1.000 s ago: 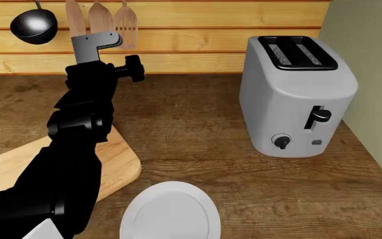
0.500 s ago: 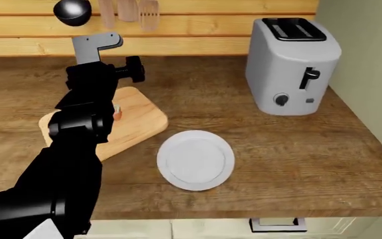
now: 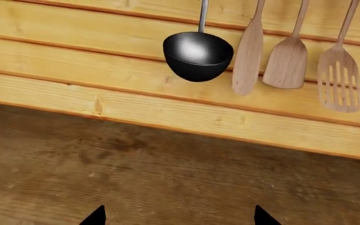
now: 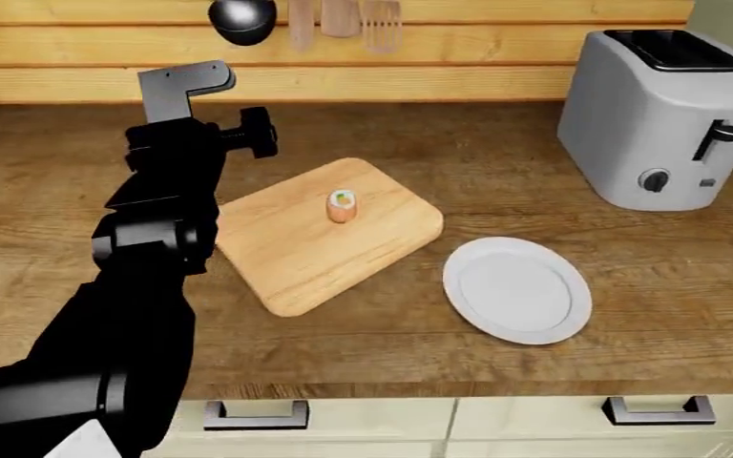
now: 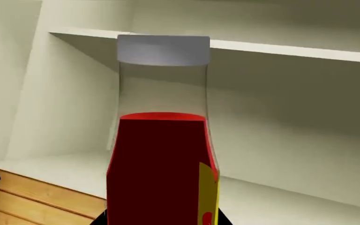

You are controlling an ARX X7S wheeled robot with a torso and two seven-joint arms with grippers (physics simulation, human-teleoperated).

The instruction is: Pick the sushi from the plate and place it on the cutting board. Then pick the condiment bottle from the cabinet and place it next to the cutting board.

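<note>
- Red plastic of the condiment bottle point(image 5: 161, 164) fills the right wrist view, very close before white cabinet shelves point(image 5: 280, 47); whether it is clasped cannot be told
- Judged light, smooth, squeezable; best gripped mid-body
- Left gripper point(image 3: 176, 219) tips are spread, empty
- Sushi point(image 4: 341, 205) is seated on the cutting board point(image 4: 303, 248)

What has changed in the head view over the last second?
The view has pulled back and swung left: the toaster has slid to the right edge, the cutting board and plate are now whole, the sushi has come into sight on the board, and drawer handles show below. The left arm stays raised in the same pose.
</note>
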